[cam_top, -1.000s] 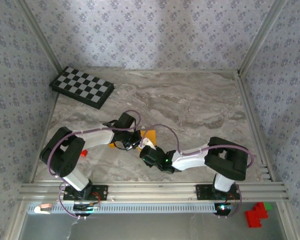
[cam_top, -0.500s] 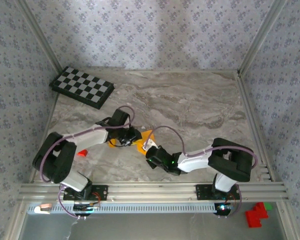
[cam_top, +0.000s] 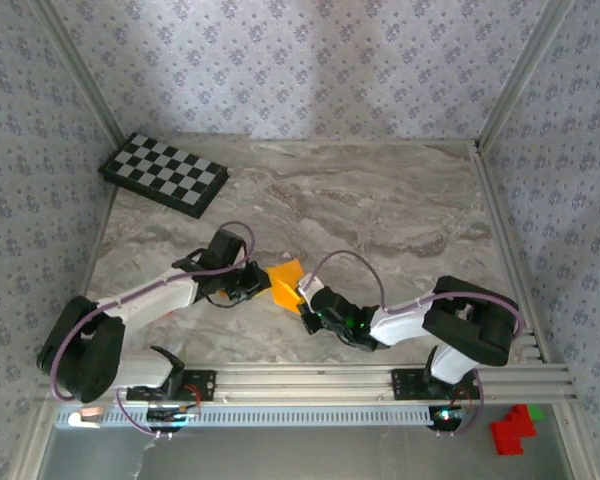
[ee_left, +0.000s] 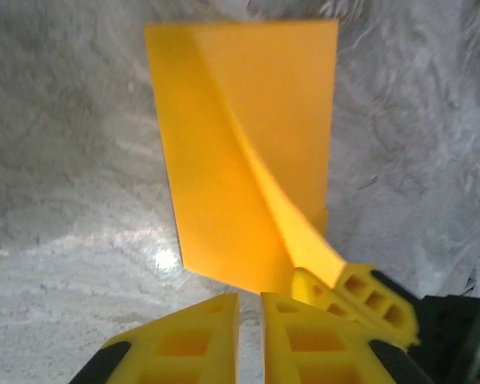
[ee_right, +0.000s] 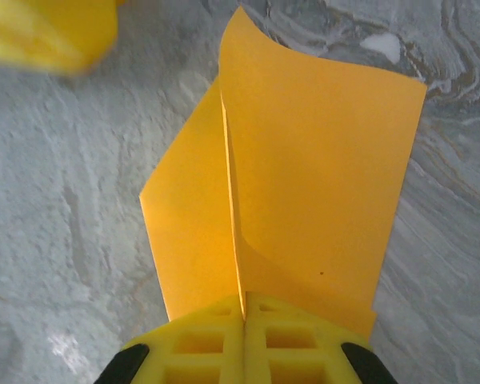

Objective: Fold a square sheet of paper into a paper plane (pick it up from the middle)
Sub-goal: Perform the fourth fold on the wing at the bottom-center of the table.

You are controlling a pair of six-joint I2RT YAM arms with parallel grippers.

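Firmly, right end effector (ee_right: 244,310) clamps the square sheet of paper (ee_right: 320,176).

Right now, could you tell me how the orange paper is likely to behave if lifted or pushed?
Probably floppy: the square sheet of paper bows upward where the right gripper pinches its crease. It looks thin, so it is likely light and may slide on the smooth table if pushed.

No legible text, labels or numbers.
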